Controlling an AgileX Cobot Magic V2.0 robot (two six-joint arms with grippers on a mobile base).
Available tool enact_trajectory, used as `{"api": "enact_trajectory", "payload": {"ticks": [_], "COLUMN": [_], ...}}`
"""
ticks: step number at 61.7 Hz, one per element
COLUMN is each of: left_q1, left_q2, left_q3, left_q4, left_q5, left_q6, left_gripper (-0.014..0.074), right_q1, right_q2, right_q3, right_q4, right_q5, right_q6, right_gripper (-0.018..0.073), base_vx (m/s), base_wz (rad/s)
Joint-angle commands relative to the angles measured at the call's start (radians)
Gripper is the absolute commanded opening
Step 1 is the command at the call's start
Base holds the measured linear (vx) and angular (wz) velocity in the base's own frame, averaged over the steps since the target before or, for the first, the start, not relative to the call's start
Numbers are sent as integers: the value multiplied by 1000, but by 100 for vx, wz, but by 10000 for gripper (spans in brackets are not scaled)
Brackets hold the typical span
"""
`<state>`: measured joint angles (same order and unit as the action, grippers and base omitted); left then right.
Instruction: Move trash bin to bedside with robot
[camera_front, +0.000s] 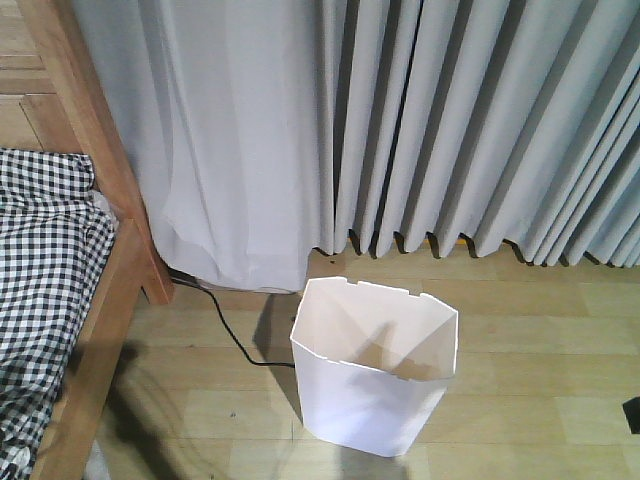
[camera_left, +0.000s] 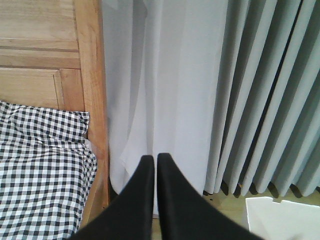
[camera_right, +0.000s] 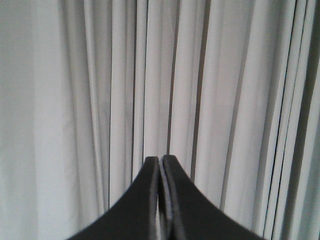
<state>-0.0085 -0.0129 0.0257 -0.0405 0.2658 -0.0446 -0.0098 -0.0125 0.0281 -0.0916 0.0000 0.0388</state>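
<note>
A white plastic trash bin (camera_front: 372, 375) with flat angular sides and a notched rim is seen standing upright on the light wooden floor (camera_front: 540, 330), in the near middle of the front view. Its cream inside is open to the top, and nothing can be made out in it. The bin is placed near the long grey pleated curtain (camera_front: 450, 120), which hangs down to the floor at the far side. A bed with a light-brown wooden frame (camera_front: 100, 180) and black-and-white checked bedding (camera_front: 40, 260) is found at the left; the bin is set apart from it, with bare floor between them. A thin black cable (camera_front: 225, 325) is laid on the floor from the foot of the bed post toward the left side of the bin.

In the left wrist view, the left end effector (camera_left: 152, 162) is held in front of the curtain, right of the bed post, and its two black fingers are almost pressed together, with only a thin gap between the tips. Nothing is pinched by them. A corner of the white bin is visible at the lower right of this view.

In the right wrist view, the right end effector (camera_right: 161, 162) is pointed at the curtain, and its fingers are pressed together on nothing.
</note>
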Motion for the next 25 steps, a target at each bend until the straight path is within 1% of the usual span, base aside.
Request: {"api": "enact_trajectory", "payload": {"ticks": [1,25], "left_q1": [-6,-6], "left_q2": [-14,-14], "left_q3": [19,19], "left_q4": [-4,-4], "left_q5": [-69,-69], "left_q6": [-6,-6], "left_gripper": [-6,-6], "right_q1": [1,1], "right_q2": [-11,-11], "right_q3": [6,6], "right_q4": [-19,-19], "right_q5": [-70,-70], "right_q6": [-3,-3], "right_gripper": [-9,-9], "base_vx": [0,0], "base_wz": [0,0]}}
